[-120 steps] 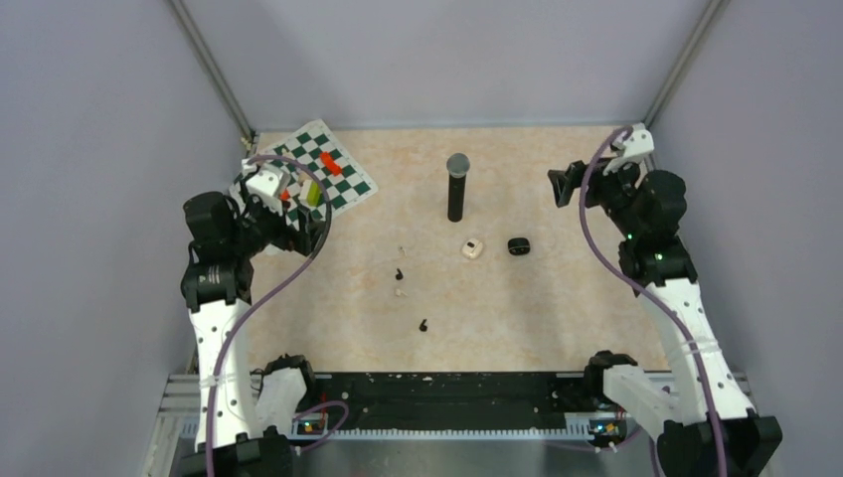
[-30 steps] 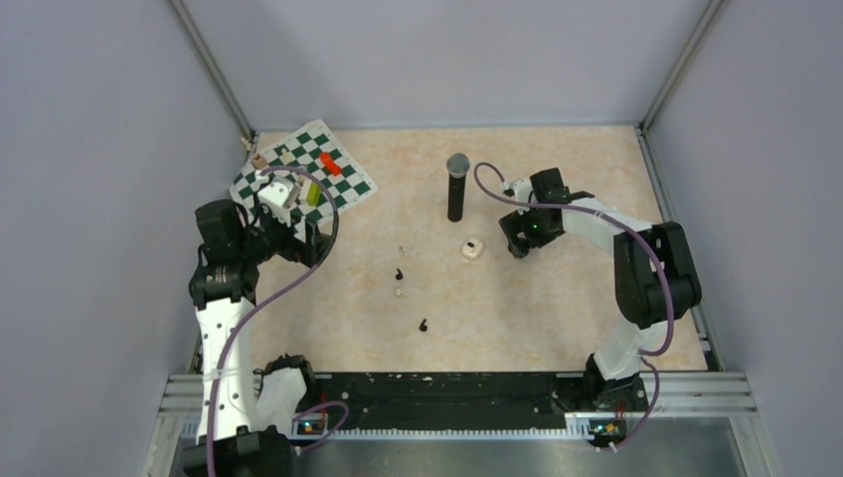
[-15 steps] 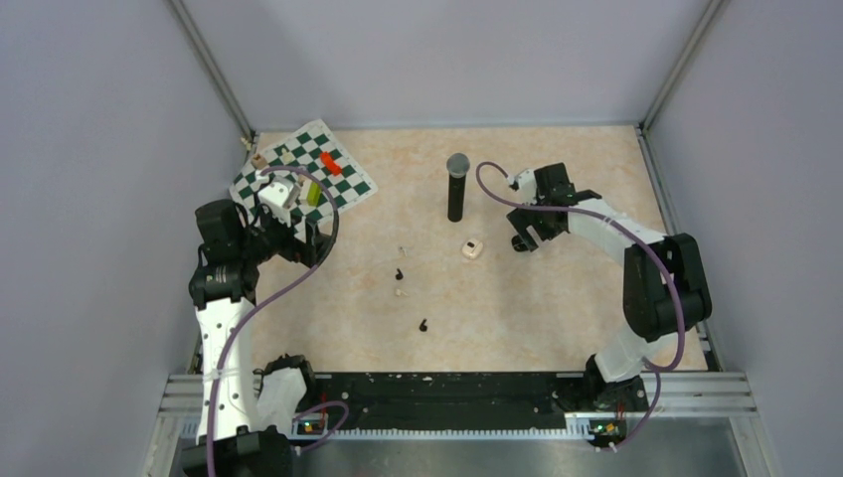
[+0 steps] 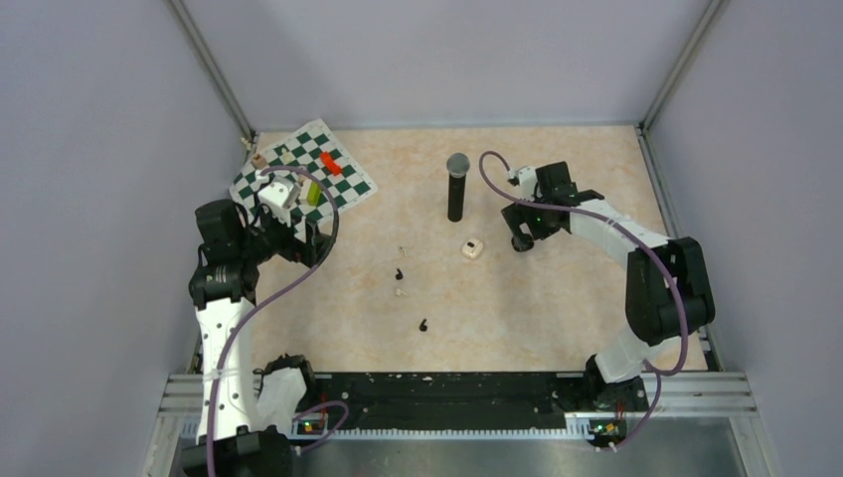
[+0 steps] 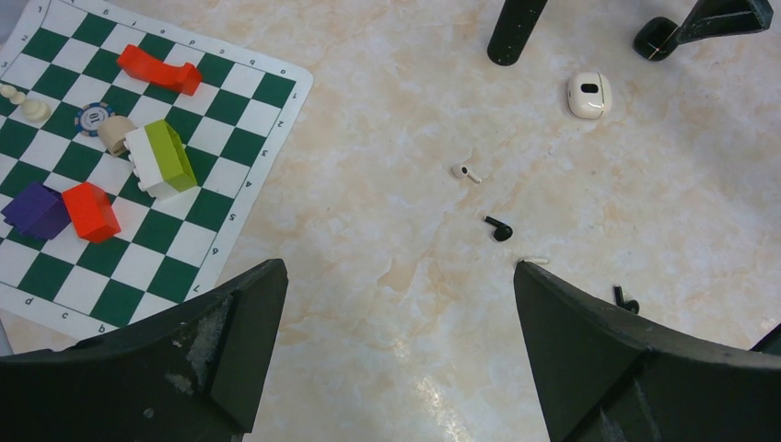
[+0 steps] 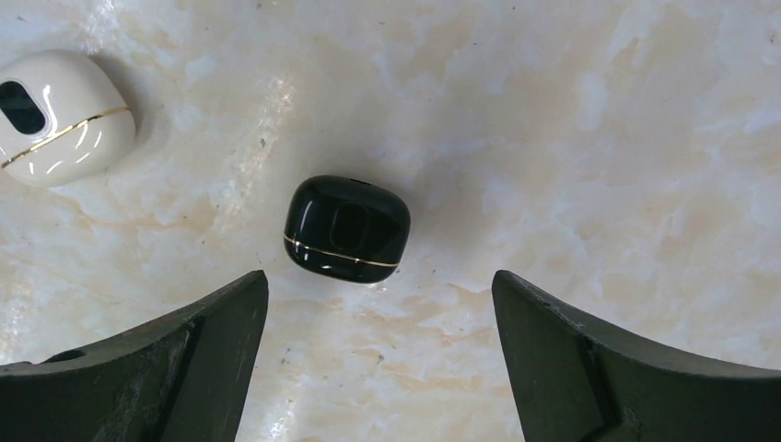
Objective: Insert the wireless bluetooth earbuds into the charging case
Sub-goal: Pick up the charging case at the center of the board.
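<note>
The black charging case (image 6: 347, 228) lies shut on the table, just ahead of my right gripper (image 6: 379, 278), whose jaws are open and hold nothing. From above, that gripper (image 4: 524, 237) hangs over the case and covers part of it. A white case (image 6: 55, 115) lies to its left (image 4: 473, 248). Several earbuds are scattered mid-table: a black bud (image 4: 399, 273), a whitish bud (image 4: 401, 292), another black bud (image 4: 423, 325) and a faint whitish bud (image 4: 402, 249). My left gripper (image 5: 398, 267) is open and empty, raised at the left (image 4: 303, 238) and well away from the buds (image 5: 499, 228).
A tall black microphone (image 4: 456, 189) stands just behind the cases. A green-and-white chessboard mat (image 4: 353, 189) with several coloured blocks and small pieces (image 5: 161, 157) lies at the back left. Grey walls enclose the table on three sides.
The right arm has swung in from the back right to hang over the black case, dropping well down with its jaws slightly narrower. The left arm has hardly moved.
</note>
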{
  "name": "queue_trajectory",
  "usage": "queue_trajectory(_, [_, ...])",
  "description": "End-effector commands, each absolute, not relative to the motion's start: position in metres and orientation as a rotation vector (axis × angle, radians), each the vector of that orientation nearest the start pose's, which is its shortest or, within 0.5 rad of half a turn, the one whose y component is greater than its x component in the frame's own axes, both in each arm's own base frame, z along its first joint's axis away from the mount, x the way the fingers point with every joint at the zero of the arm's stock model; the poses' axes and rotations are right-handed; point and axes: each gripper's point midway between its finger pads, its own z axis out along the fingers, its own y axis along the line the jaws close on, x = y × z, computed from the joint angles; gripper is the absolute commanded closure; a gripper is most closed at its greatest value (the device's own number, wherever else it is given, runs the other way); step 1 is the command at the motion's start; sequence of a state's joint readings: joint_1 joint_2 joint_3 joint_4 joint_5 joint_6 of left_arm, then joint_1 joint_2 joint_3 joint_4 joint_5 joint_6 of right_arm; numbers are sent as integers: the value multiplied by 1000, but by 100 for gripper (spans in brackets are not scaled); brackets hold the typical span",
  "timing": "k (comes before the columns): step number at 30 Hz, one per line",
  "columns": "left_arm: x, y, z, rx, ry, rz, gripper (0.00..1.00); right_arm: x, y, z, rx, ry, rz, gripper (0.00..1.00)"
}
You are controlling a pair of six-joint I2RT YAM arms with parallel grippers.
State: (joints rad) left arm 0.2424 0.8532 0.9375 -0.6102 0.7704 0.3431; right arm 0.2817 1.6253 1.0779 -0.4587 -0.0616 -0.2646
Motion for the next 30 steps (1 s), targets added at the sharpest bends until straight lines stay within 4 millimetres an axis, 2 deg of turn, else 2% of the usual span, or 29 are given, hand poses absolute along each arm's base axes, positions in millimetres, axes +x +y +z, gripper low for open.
queue_trajectory(1, [266,-51,259,566,1858,-421,1,371,114,70,-625,2464,116,9])
queue_trajectory(7, [266,-51,259,565,1859,-419,1,369,118,48,-624,2524,125,3])
queue_trajectory(12, [266,-51,258,565,1860,-421,1,370,113,38,-643,2545,54,2])
queue_trajectory(17, [266,-52,258,568,1859,-426,1,377,92,44,-646,2525,-115,2])
queue_trajectory(23, [266,-52,257,571,1862,-435,1,380,81,57,-664,2485,-200,2])
queue_trajectory(30, [266,-53,257,573,1859,-439,1,378,74,61,-708,2478,-234,2])
